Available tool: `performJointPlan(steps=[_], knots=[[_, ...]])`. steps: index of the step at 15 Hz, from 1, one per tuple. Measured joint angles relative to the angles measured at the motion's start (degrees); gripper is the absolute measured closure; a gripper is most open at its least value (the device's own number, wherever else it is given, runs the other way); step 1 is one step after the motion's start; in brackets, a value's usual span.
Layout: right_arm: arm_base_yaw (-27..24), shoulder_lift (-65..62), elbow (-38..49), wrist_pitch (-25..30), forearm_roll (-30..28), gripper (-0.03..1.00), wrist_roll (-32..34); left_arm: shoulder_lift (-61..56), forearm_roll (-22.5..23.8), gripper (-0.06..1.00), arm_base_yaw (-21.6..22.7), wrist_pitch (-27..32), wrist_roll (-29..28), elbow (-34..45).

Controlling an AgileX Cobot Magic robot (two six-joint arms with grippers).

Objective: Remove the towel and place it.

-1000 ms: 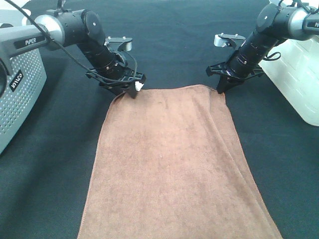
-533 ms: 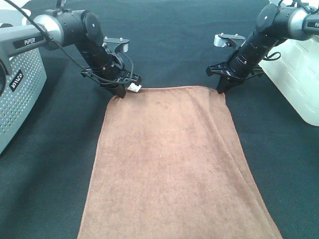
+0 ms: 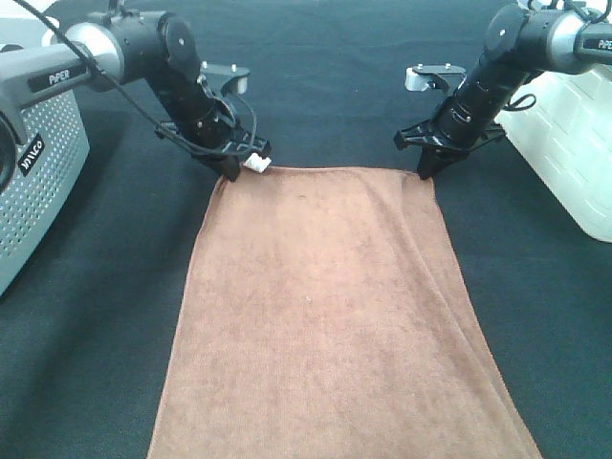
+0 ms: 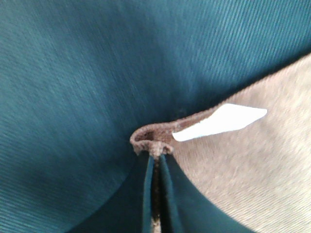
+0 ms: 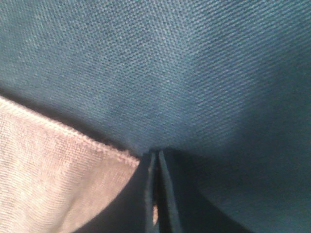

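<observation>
The towel [image 3: 330, 316] lies spread flat on the dark surface [image 3: 335, 86], its long sides running from the far edge, between the two arms, down past the near edge of the exterior view. A small white tag [image 3: 256, 163] sits at its far left corner. That corner is bunched up into a little ridge, and the left wrist view shows it pinched between the closed jaws of the left tool [image 3: 232, 173], with the tag [image 4: 218, 121] lying just beside the pinch. The far right corner is met by the right tool [image 3: 426, 174], whose jaws are also clenched; the right wrist view shows the hem [image 5: 73, 138] running into the jaws and a sliver of brown cloth between them, so it appears to be grasping that corner too, though by a thinner bite.

A grey perforated basket [image 3: 38, 163] stands at the left of the surface, and a white container [image 3: 574, 143] at the right; both are apart from the cloth.

Judged from this, only the gripping step is done: both far corners look secured, yet nearly all of the cloth rests flat. Lifting or dragging it clear, carrying it, and setting it down are all left.
</observation>
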Motion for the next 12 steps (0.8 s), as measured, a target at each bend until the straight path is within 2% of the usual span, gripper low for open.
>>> performJointPlan(steps=[7, 12], knots=[[0.0, -0.5, -7.7, -0.5, -2.9, 0.97, 0.0, 0.0, 3.0, 0.94, 0.0, -5.0, -0.7, -2.3], [0.0, -0.5, -8.4, -8.7, -4.3, 0.97, 0.0, 0.0, 5.3, 0.94, 0.0, -15.6, -1.0, -2.3]])
